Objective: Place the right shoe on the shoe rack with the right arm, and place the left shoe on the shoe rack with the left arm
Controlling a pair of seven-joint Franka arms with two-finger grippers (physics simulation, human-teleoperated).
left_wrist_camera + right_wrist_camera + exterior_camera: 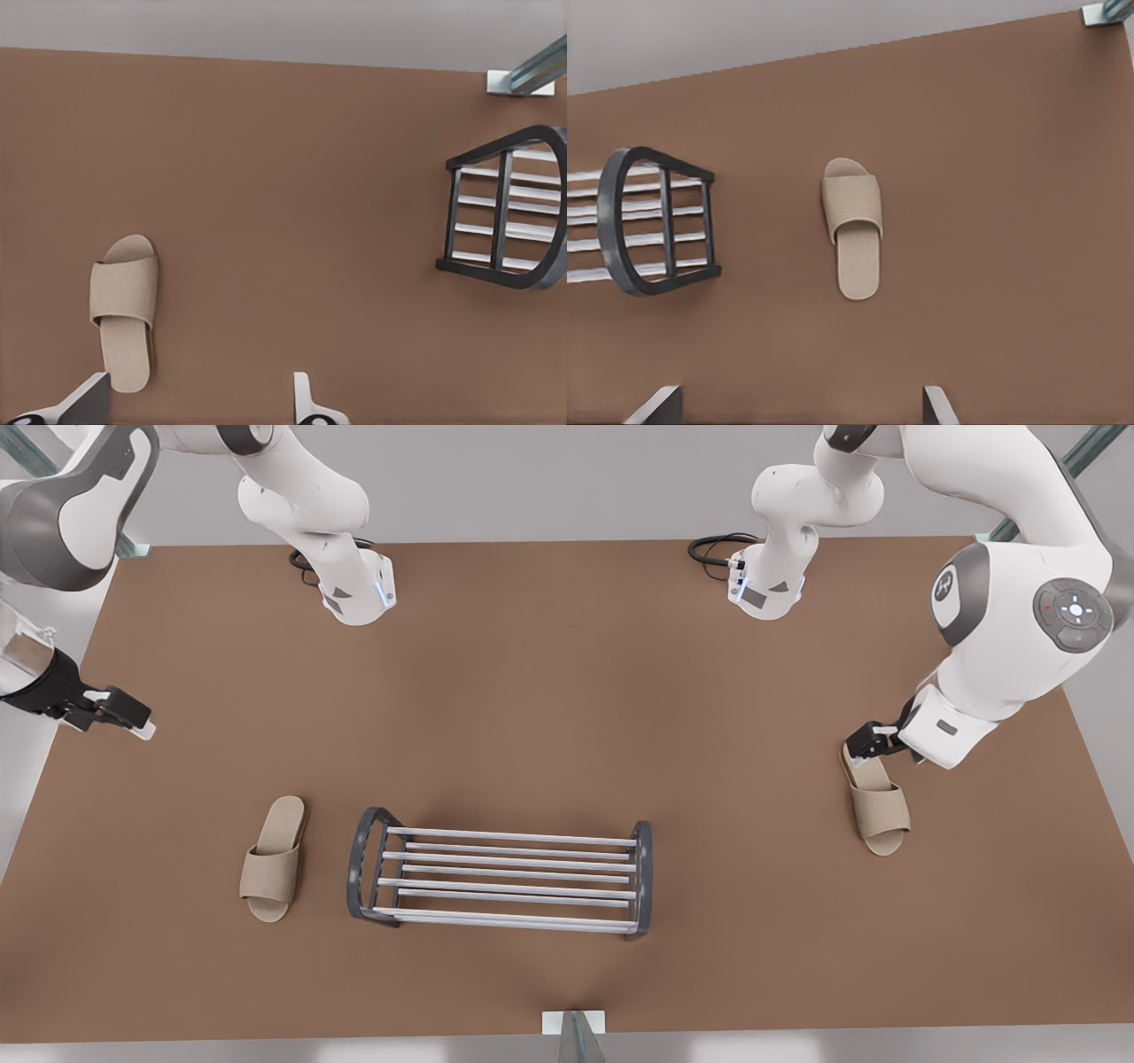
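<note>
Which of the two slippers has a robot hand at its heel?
The slipper on the front view's right: the left hand is at its heel. The other slipper lies unattended.

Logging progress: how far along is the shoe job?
Done: nothing; the shoe rack holds no shoe. In hand: the open left hand sits at the left shoe's heel. Left: both placements; the right shoe lies apart from the open right hand.

The slipper's [877, 802] heel end is hidden behind the left gripper [864, 741]
</note>
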